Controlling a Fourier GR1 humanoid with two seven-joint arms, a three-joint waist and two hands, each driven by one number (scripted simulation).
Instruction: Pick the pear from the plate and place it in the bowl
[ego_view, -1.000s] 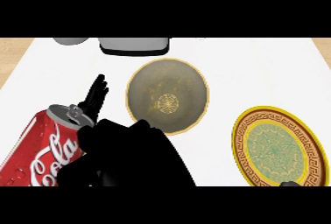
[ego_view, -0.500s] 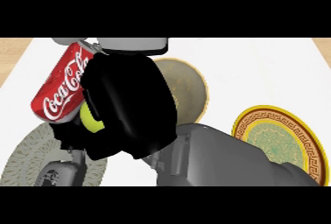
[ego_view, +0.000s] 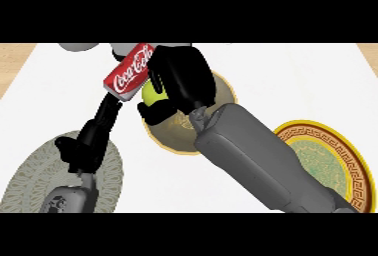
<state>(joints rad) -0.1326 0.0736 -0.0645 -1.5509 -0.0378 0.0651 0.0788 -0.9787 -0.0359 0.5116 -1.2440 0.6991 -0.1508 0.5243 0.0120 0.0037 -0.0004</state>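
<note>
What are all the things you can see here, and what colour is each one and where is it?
pear: one, yellow-green, held in the right hand above the bowl
bowl: one, tan with gold pattern, centre, partly hidden
cola can: one, red, top centre, tilted
patterned plate: one, grey-green, lower left
gold plate: one, yellow rim with green middle, right
grey objects: cut off at the top edge
counter: one, white
left hand: black, over the patterned plate
right hand: black, curled round the pear
</note>
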